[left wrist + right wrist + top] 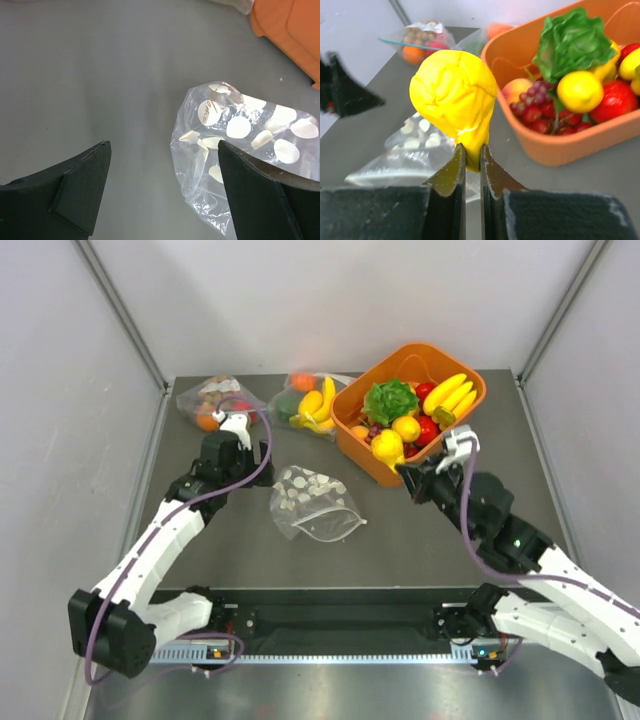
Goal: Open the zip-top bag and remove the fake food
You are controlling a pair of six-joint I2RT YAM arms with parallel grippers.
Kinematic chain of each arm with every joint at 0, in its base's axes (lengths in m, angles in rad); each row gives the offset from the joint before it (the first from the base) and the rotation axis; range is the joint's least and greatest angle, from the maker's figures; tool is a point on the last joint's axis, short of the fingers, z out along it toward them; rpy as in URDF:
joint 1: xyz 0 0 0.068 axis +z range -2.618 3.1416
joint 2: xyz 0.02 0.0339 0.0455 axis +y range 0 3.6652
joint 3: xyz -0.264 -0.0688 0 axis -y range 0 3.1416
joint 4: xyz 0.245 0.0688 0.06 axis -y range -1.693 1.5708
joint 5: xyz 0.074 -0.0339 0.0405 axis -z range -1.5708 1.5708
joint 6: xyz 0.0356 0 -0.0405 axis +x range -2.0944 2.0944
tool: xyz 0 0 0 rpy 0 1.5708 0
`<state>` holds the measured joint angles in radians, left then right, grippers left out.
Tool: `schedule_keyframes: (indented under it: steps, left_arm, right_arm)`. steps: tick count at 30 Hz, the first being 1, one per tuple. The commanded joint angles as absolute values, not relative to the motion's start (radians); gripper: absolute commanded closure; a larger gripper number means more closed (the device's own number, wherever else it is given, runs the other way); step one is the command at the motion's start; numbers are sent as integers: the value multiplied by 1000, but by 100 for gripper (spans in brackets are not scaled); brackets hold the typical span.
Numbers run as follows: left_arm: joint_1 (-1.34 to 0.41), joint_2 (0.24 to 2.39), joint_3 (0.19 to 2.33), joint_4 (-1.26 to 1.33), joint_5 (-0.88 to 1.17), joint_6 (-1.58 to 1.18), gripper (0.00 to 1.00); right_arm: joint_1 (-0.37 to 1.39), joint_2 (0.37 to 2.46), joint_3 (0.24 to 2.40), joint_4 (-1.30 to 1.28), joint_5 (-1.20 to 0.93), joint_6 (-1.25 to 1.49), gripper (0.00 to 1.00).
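Beside the orange basket (580, 145), the right gripper (470, 150) is pinching a light, probably slippery yellow toy fruit (452, 90) by its narrow tip, while the left gripper (164, 150) is gaping empty.

Bright even light, soft shadows; wrist-view foregrounds blurred.

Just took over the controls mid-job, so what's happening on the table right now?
The right pincer is shut on a yellow fake fruit, held up by the near corner of the orange basket of toy produce. The polka-dot zip-top bag lies crumpled in the middle of the table and looks empty. The left pincer is open, holding nothing, hovering just beside that bag.
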<state>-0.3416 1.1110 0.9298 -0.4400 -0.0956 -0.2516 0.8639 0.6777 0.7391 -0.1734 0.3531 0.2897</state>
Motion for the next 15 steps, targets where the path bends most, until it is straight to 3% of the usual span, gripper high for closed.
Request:
schedule_keyframes:
  steps: [1,8,15]
  left_arm:
    - [-341,1046,913,-377,-110,-235,8]
    - [-341,989,903,-362,-64,-238,8]
    - [-341,973,911,-365,-29,-245,8]
  right_arm:
    - [731,803,866,-124,165,222,100]
    - [516,1156,1086,-109,-27,184,100]
    - [480,1451,1253,-104,-81,161,100]
